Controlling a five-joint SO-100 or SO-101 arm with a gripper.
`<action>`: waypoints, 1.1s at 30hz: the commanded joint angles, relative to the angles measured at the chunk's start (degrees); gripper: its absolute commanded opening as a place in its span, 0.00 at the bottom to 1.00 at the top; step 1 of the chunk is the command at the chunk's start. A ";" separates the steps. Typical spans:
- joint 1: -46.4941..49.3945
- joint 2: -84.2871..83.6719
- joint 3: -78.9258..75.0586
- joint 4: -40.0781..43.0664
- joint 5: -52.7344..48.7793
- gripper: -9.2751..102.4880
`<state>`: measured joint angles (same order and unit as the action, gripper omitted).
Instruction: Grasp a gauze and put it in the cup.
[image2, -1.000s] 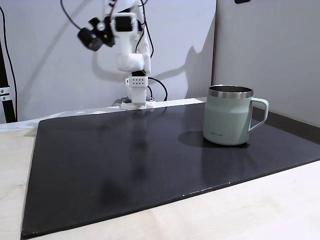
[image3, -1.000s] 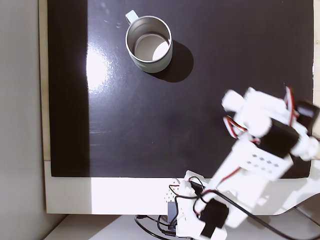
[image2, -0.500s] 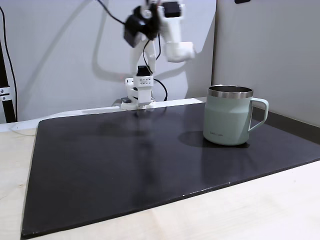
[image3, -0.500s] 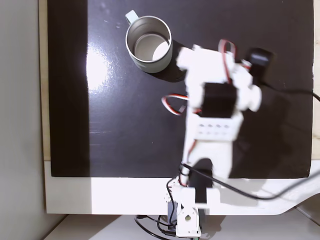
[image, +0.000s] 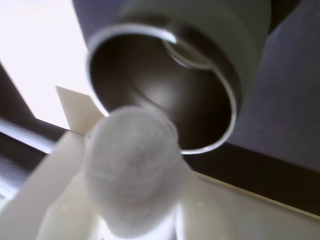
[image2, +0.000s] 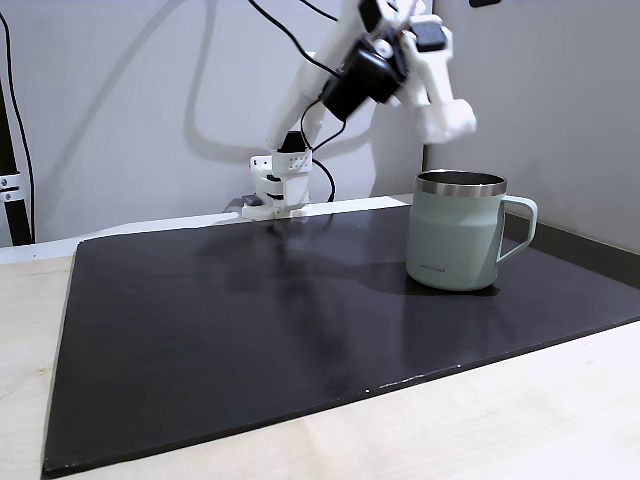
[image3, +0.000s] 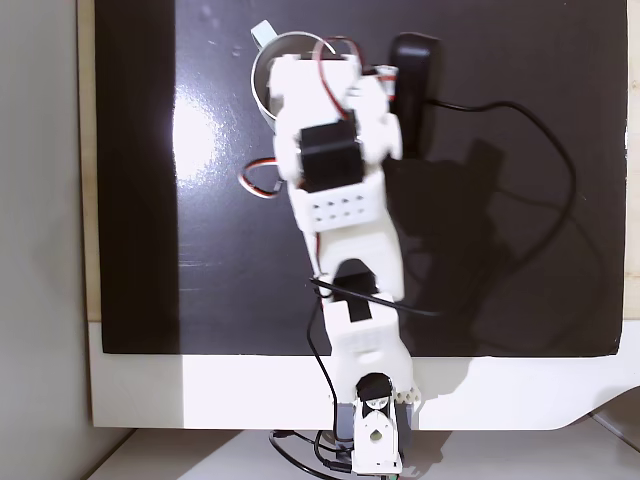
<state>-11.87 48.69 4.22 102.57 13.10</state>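
gauze (image: 131, 170) clamped between the closed white jaws (image: 135, 200), hanging just above the cup (image: 210, 55) mouth

It looked like a small lab or hobby test bench rather than a home. A white plastic robot arm (image2: 300, 110) with loose black and red cables was fixed at the edge of a matte black mat (image2: 250, 330) laid on a pale wooden tabletop (image2: 520, 420). Plain grey partition walls (image2: 100, 100) stood close behind.

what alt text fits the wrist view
A white gauze roll sits held between the jaws, close to the camera and blurred. Just beyond it gapes the open mouth of the pale green cup, standing on a dark mat.
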 joint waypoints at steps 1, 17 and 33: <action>-1.23 -1.32 -4.83 -0.18 0.35 0.08; -2.90 -5.01 -6.42 0.44 0.00 0.25; -3.34 -4.48 -6.33 0.53 0.00 0.37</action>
<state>-14.85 42.80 0.97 102.66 13.10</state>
